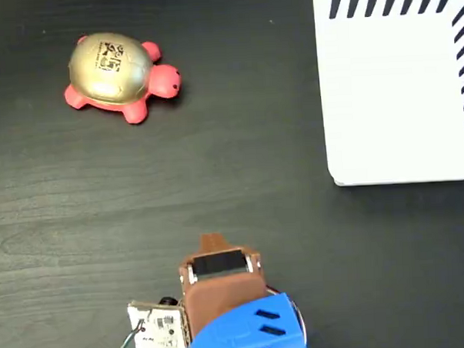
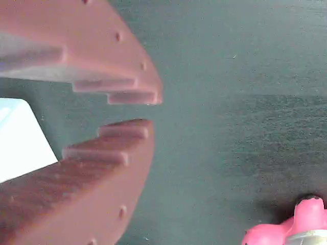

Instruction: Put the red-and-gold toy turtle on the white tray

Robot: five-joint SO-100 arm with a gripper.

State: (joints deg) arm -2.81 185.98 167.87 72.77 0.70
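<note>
The red-and-gold toy turtle [image 1: 120,75] sits upright on the dark table at the upper left of the fixed view, its gold shell up and its coral head pointing right. The white tray [image 1: 398,97] lies at the upper right, bare, with black stripes along its top and right edges. My gripper [image 1: 212,241] is low at the bottom centre, far from both. In the wrist view the gripper [image 2: 150,111] has its brown fingers almost together, with a thin gap and nothing between them. Part of the turtle [image 2: 286,232] shows at the bottom right there, and a corner of the tray [image 2: 20,143] at the left.
The arm's blue body [image 1: 246,331] and a small circuit board [image 1: 158,327] sit at the bottom edge of the fixed view. Dark wood-grain table [image 1: 239,166] stretches between the turtle and the tray.
</note>
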